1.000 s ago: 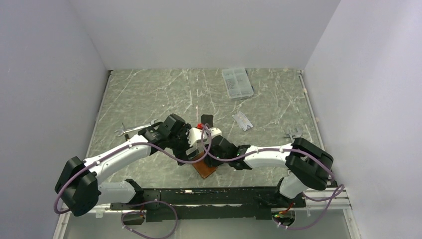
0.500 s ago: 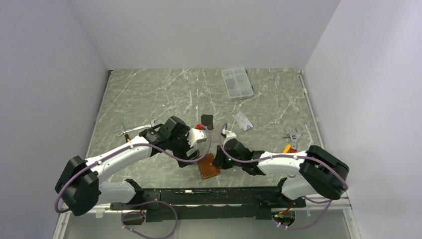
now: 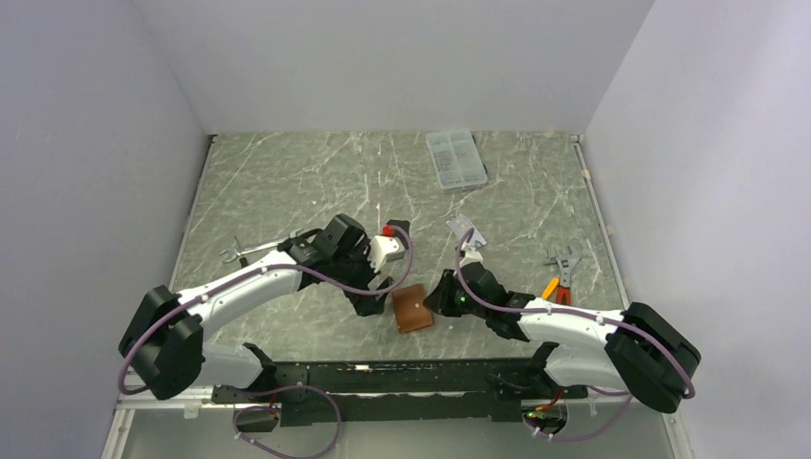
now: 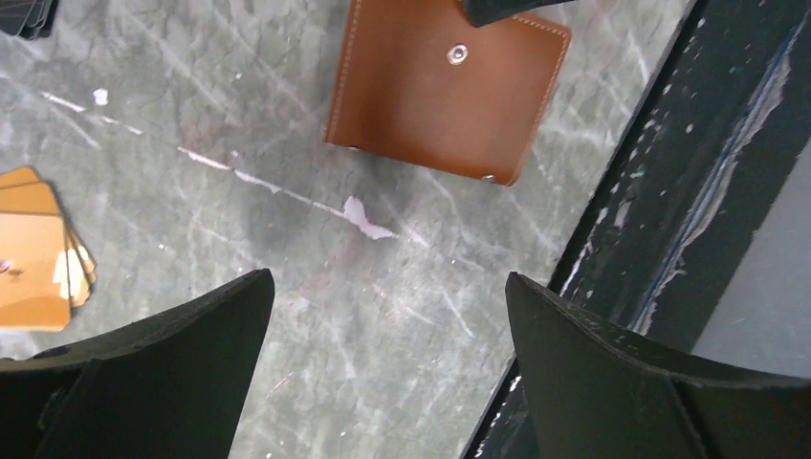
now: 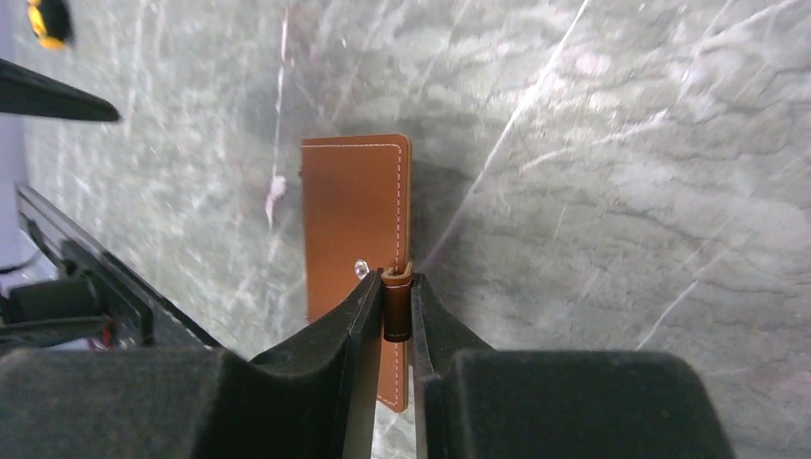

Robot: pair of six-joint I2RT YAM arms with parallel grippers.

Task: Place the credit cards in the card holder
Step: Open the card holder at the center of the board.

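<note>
**Grey-green marble counter (image 3: 287, 182), white walls: card holder (image 3: 413, 308) pinched by its tab**

Card holder lies shut near the counter's front edge, btwn the two pincers. Brown outer face is up, snap stud showing. Right pincer (image 5: 396, 308) is closed narrow on the holder's small leather tab (image 5: 397, 287). The tab stands up btwn the fingers, and the rest of the holder is flat on the marble. Left pincer (image 4: 383, 335) hangs just left of the holder w/ jaws spread wide, gripping nothing.

Hidden / cut off:
- Inside of the holder not visible, so can't tell what sits in the pockets.
- Orange-tan cards (image 4: 33, 251), a small fanned stack, run off the left edge of the left wrist view. From the top view they can't be seen.
- Dark cards (image 4: 24, 14) show only a corner at that view's top-left; count unclear.
- Silver-grey card (image 3: 466, 229) lies further back, right of centre, partly crossed by the right arm's purple cable (image 3: 458, 263). Its print is too small to read.
- Yellow object (image 5: 48, 19) is clipped by the right wrist view's top-left corner; can't ID.
- Clear compartment box (image 3: 456, 159) sits at the back, contents too small to make out.
- Wrench (image 3: 251, 251) at left is partly under the left arm. Orange-handled pliers (image 3: 559, 277) lie at right.
- Small red item (image 3: 387, 229) by the left wrist; unclear what it is.
</note>
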